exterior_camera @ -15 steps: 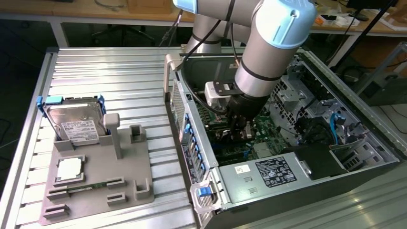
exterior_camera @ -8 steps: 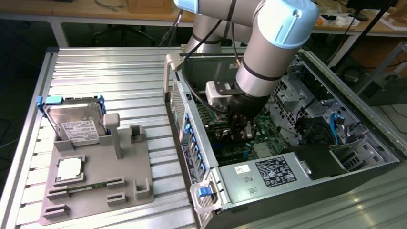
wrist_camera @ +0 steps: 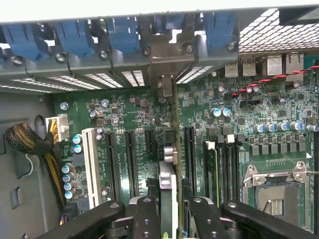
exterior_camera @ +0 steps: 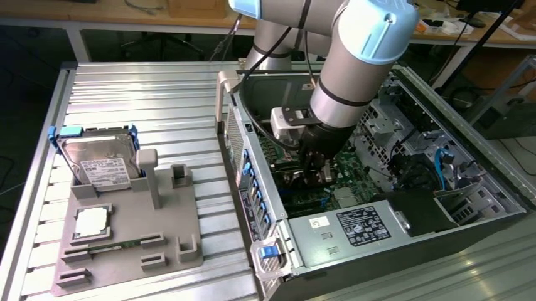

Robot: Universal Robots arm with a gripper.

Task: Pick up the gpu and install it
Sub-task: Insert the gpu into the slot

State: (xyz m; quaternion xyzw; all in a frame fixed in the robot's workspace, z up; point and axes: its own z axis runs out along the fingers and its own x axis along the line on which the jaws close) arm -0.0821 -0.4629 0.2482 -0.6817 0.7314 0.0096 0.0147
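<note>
The gpu (wrist_camera: 172, 164), a slim flat expansion card seen edge-on in the wrist view, runs as a thin dark-and-tan board from between the black gripper (wrist_camera: 169, 211) fingertips toward its silver metal end bracket (wrist_camera: 167, 55) at the case's rear wall. The two black, matte, jointed fingers (wrist_camera: 146, 219) are clenched on the card's near end, one on each flat side, holding it upright over the glossy green motherboard (wrist_camera: 239, 124). Long black expansion slots (wrist_camera: 130, 162) lie just beside the fingers on either side, and a white slot (wrist_camera: 90, 167) lies farther out. Blue plastic retaining clips (wrist_camera: 122, 35) line the perforated grey steel wall beyond the fingertips.
</note>
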